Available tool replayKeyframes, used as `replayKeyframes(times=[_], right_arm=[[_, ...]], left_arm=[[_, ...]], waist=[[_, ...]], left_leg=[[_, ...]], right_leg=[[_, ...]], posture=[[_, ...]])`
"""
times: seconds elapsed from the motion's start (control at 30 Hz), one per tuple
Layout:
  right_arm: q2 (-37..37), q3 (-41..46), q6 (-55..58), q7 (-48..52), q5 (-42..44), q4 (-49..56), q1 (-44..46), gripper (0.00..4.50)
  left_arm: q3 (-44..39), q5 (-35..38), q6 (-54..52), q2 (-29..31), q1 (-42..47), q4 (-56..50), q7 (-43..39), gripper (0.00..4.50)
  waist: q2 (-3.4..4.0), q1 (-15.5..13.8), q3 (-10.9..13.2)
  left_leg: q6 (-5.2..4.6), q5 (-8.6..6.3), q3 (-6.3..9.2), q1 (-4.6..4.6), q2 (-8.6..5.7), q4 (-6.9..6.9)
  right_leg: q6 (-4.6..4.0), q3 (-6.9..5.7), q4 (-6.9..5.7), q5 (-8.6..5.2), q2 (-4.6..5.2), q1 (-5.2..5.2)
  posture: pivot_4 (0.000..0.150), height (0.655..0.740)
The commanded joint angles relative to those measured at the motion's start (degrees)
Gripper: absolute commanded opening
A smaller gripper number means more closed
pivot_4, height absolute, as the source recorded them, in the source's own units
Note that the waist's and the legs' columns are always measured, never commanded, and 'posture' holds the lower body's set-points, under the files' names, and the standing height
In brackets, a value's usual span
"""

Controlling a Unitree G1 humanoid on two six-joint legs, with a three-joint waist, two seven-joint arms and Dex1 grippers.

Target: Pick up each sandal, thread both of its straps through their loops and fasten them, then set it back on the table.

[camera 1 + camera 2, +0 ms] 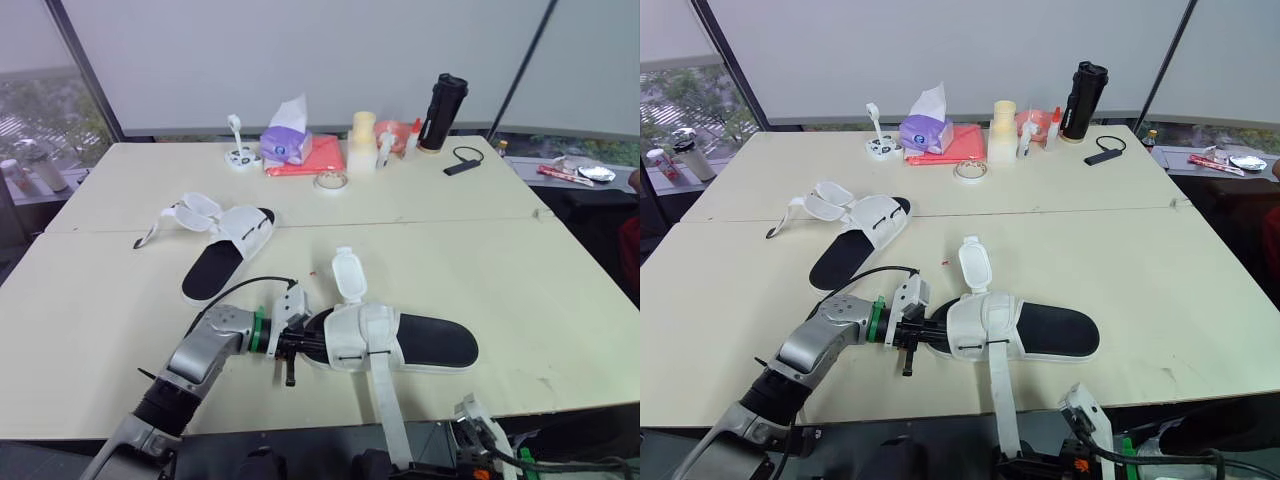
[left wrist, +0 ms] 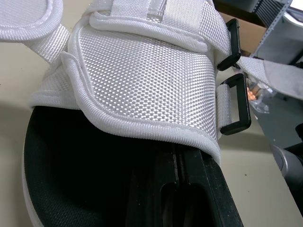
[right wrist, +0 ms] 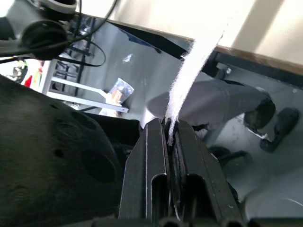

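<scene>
The near sandal (image 1: pixel 420 342) lies by the table's front edge, black footbed up, white upper (image 2: pixel 142 80) across its middle. My left gripper (image 1: pixel 305 345) is at its toe end, fingers (image 2: pixel 199 189) pressed together under the edge of the upper. Two black loops (image 2: pixel 236 101) sit on the upper's side. One short strap (image 1: pixel 347 275) points away from me. The long strap (image 1: pixel 385 405) hangs over the table edge, and my right gripper (image 3: pixel 170 132) is shut on it a little above tabletop height. A second sandal (image 1: pixel 225 248) lies further back left with its straps loose.
Along the back of the table (image 1: pixel 520 270) stand a tissue box (image 1: pixel 285 138) on a red cloth (image 1: pixel 318 158), a tape roll (image 1: pixel 331 181), a cream cup (image 1: pixel 362 140), a black bottle (image 1: pixel 443 112) and a small black device (image 1: pixel 463 163).
</scene>
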State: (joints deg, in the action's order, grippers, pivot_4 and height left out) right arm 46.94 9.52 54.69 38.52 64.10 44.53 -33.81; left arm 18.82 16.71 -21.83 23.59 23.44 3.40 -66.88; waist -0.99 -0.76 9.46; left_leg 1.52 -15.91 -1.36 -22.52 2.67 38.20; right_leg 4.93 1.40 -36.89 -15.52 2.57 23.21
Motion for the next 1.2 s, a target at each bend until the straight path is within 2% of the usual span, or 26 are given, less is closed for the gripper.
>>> replayKeyframes(times=[0.03,0.17,0.33,0.43,0.6,0.8,1.0,1.1,1.2], right_arm=[[1.0,2.0,0.0,-0.7,3.9,3.9,-0.4,0.06],[1.9,6.8,-1.1,-3.5,8.1,4.1,1.2,0.06],[4.7,15.1,-4.6,-8.7,24.2,6.2,4.4,0.06],[6.4,14.5,-5.6,-11.0,28.4,8.0,4.5,0.06],[6.2,10.4,-4.4,-9.0,20.6,9.0,-0.9,0.06],[8.7,16.3,-7.6,-8.4,26.6,9.7,1.3,0.06],[13.0,23.3,-6.1,-4.8,28.0,13.1,-2.7,0.06],[13.1,22.9,-7.0,-4.5,27.3,13.8,-2.9,0.06],[12.7,20.2,-9.3,-6.1,27.9,13.0,1.2,0.06]], left_arm=[[0.5,-1.6,0.0,0.7,0.4,2.0,0.4,0.00],[0.6,-1.8,0.4,0.7,0.8,2.5,0.0,0.00],[0.6,-2.1,1.6,2.0,1.0,3.7,-1.1,0.00],[0.6,-2.1,2.2,2.0,1.4,4.6,-1.3,0.00],[1.3,-2.1,2.8,0.8,2.0,5.3,-1.1,0.00],[1.9,-2.5,3.6,1.0,1.9,5.9,-1.7,0.00],[1.9,-2.9,4.8,1.8,2.7,7.4,-3.1,0.00],[1.9,-2.9,5.2,1.5,3.3,8.3,-3.1,0.00],[2.2,-2.9,5.4,1.1,3.6,8.7,-3.1,0.00]], waist=[[0.00,0.0,0.0],[-0.02,0.0,0.0],[-0.02,0.0,0.0],[-0.04,0.0,0.0],[-0.04,-0.1,0.0],[-0.05,0.0,0.0],[-0.05,-0.1,0.0],[-0.06,0.0,0.0],[-0.06,0.0,0.0]], left_leg=[[0.00,0.00,0.00,0.00,0.00,0.00],[0.00,0.00,0.00,0.00,0.00,0.00],[0.00,0.00,-0.01,0.00,0.00,-0.02],[0.00,0.00,0.00,0.02,0.02,-0.05],[-0.01,0.00,0.02,0.01,0.01,-0.07],[-0.01,0.00,0.01,0.06,0.00,-0.07],[-0.09,-0.05,0.03,0.01,0.02,-0.20],[-0.10,-0.06,0.02,0.00,0.02,-0.20],[-0.10,-0.06,0.02,0.04,0.02,-0.18]], right_leg=[[0.00,0.00,0.00,0.00,0.00,0.00],[0.00,0.00,0.01,0.00,0.00,-0.01],[0.00,0.01,0.03,0.00,0.00,-0.02],[0.01,0.00,0.03,0.00,-0.03,-0.02],[0.02,0.00,0.07,-0.01,0.00,-0.04],[0.01,0.00,0.18,-0.01,0.01,-0.12],[0.03,-0.02,0.40,-0.01,-0.03,-0.14],[0.03,-0.02,0.46,-0.01,-0.02,-0.17],[0.03,-0.02,0.50,0.00,-0.02,-0.23]], posture=[[0.150,0.7394],[0.150,0.7394],[0.150,0.7394],[0.150,0.7394],[0.150,0.7394],[0.150,0.7394],[0.150,0.7394],[0.150,0.7394],[0.150,0.7394]])
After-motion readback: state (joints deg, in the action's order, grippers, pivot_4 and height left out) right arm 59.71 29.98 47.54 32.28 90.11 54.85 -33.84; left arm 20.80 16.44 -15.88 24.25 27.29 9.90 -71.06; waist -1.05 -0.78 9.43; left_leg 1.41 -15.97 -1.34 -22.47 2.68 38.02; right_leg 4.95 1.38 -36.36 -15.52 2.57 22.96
